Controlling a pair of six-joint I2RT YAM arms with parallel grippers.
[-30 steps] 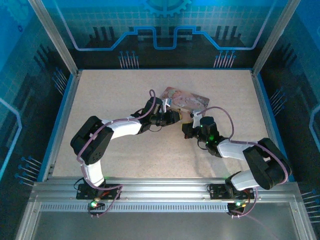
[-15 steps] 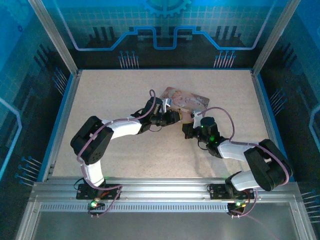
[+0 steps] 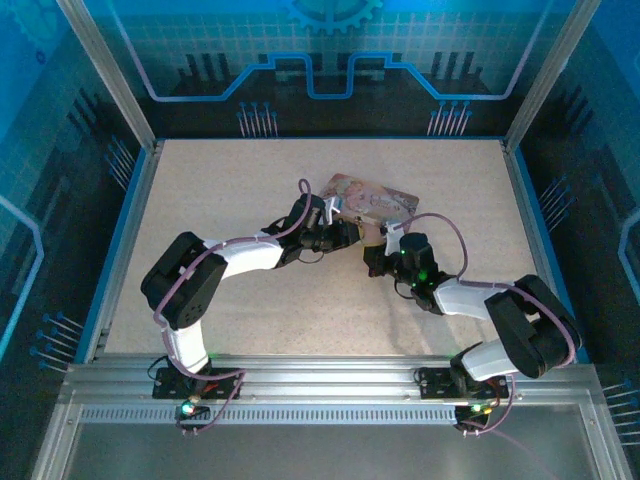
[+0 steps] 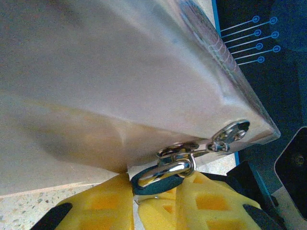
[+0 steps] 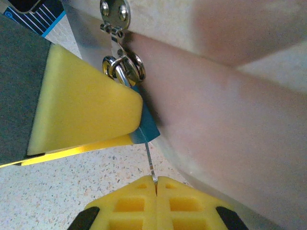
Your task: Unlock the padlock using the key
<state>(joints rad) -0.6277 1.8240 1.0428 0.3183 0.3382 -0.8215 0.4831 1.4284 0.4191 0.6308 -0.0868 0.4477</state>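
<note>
The padlock [image 4: 154, 185] has a dark blue body and a silvery shackle threaded through the ring of the hasp [image 4: 230, 133] on the pink tin [image 3: 372, 197]. My left gripper [image 4: 154, 192] is shut on the padlock body, its yellow pads on both sides. In the right wrist view the padlock [image 5: 147, 128] peeks out beside the left gripper's finger [image 5: 81, 110]. My right gripper [image 5: 156, 184] is shut on the key [image 5: 150, 160], a thin metal sliver. Its tip meets the underside of the padlock body; how deep it sits I cannot tell. Both grippers meet at the tin's near corner [image 3: 362, 240].
The pink tin's side wall [image 5: 220, 105] stands close on the right of the key and fills much of the left wrist view [image 4: 120, 72]. Speckled tabletop [image 3: 260, 300] lies open around the arms, bounded by blue-edged frame walls [image 3: 130, 220].
</note>
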